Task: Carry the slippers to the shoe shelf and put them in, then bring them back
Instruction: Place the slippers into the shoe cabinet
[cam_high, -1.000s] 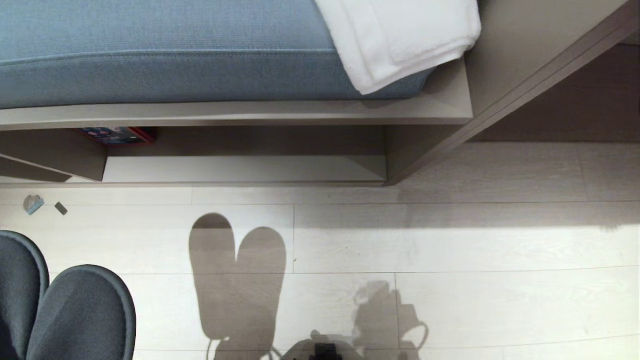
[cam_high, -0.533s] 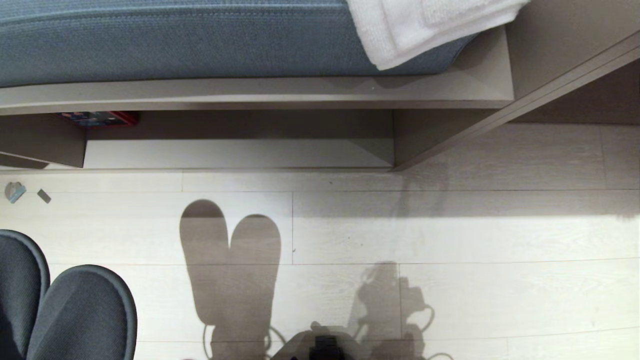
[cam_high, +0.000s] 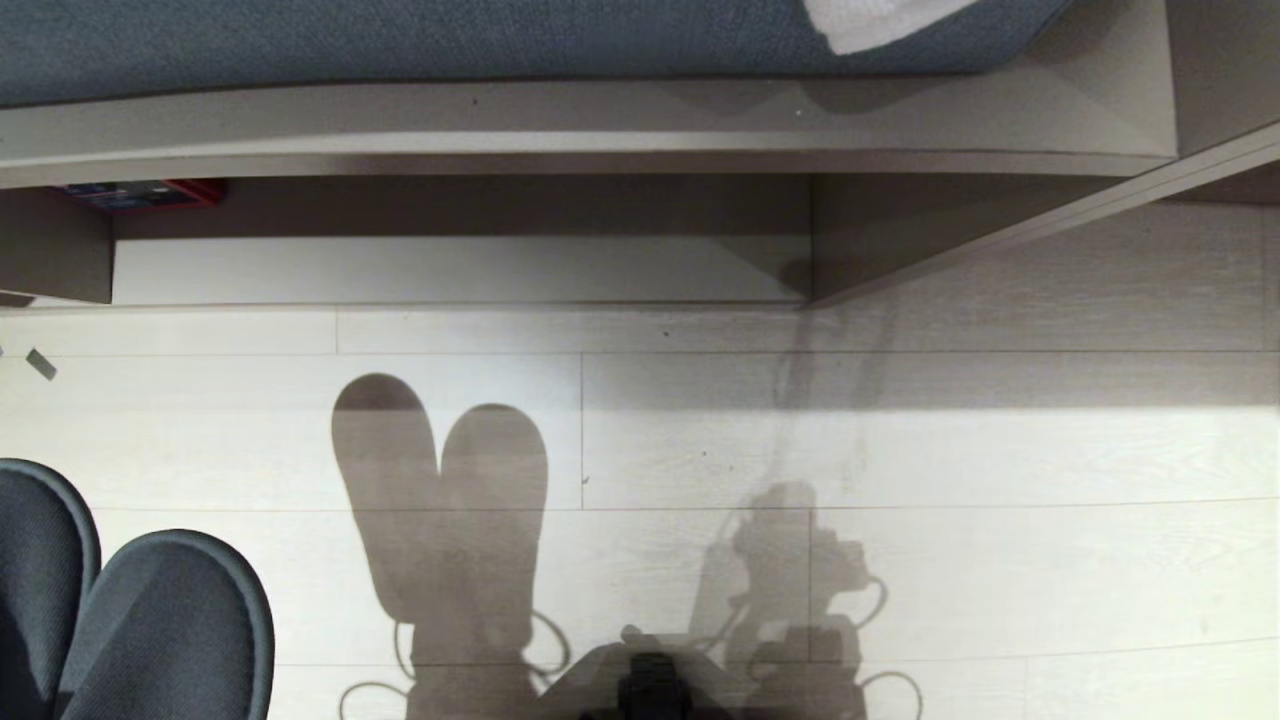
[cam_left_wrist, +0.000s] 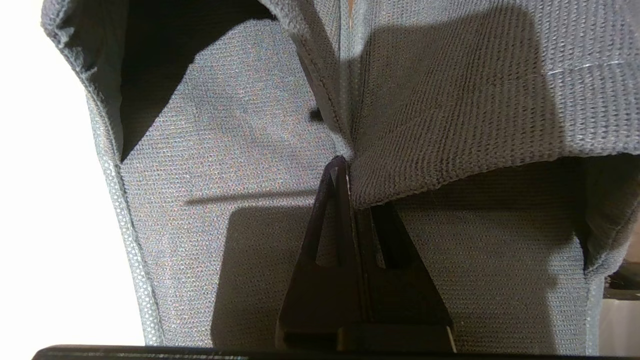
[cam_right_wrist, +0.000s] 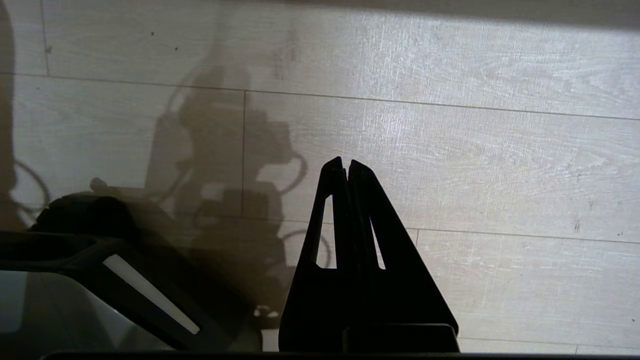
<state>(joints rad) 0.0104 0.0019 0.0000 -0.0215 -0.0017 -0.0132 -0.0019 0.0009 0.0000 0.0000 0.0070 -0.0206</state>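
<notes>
the floor (cam_high: 900, 450) of pale wood planks fills most of the head view, lit in a broad band across the middle. the shoe shelf (cam_high: 460, 270) runs across the upper part of the frame, its low open compartment facing the floor, with a blue cushion (cam_high: 400, 35) on the ledge above it. a white towel (cam_high: 880, 15) lies on the cushion at the upper right edge. the slippers (cam_high: 130, 610) sit at the lower left corner of the head view, toes pointing up the frame, and their shadow (cam_high: 440, 500) falls on the planks at lower centre. the left gripper (cam_left_wrist: 350, 165) has its jaws clamped together on the fabric edges of both slippers. the right gripper (cam_right_wrist: 345, 167) hangs over bare floor, jaws pressed together, holding nothing. a small red label (cam_high: 140, 192) shows at the upper left under the ledge.
</notes>
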